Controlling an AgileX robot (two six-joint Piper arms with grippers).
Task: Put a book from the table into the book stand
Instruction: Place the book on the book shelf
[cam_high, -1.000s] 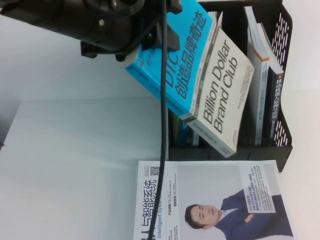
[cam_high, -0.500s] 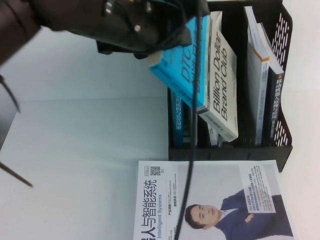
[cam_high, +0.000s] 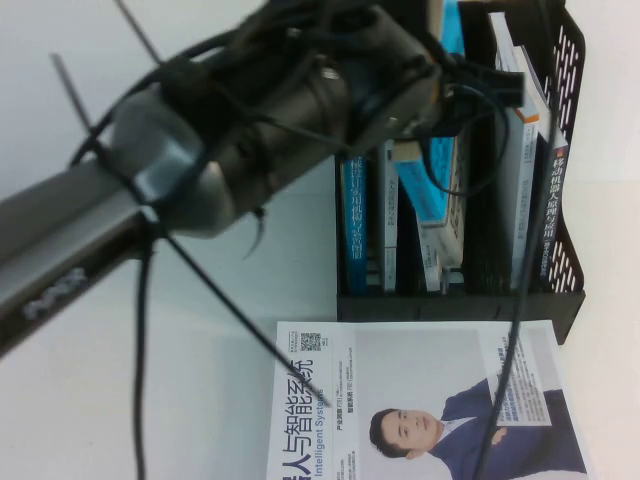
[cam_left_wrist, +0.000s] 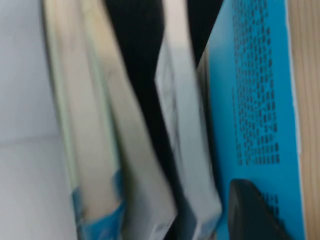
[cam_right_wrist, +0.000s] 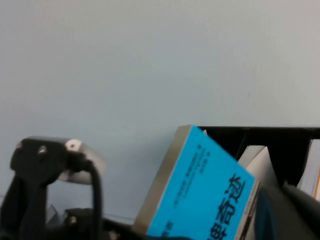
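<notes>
Blue-covered book (cam_high: 436, 185), in left hand (cam_high: 452, 98), inside book stand (cam_high: 566, 60).

I see a white magazine (cam_high: 425, 400) with a suited man's portrait lying flat near me, well below the claw, shelved books (cam_high: 524, 180) upright to the claw's right, blue-spined book (cam_high: 354, 225) just left.

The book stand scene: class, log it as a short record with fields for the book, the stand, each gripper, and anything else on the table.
book: blue and grey paperback, nearly upright, lowered into a middle slot
book stand: black slotted rack at the far right of the table, other books already in it
left gripper: over the stand, on the book's upper end; fingers hidden by the arm
right gripper: not in view
other: white book with a suited man's portrait, flat in front of the stand
</notes>
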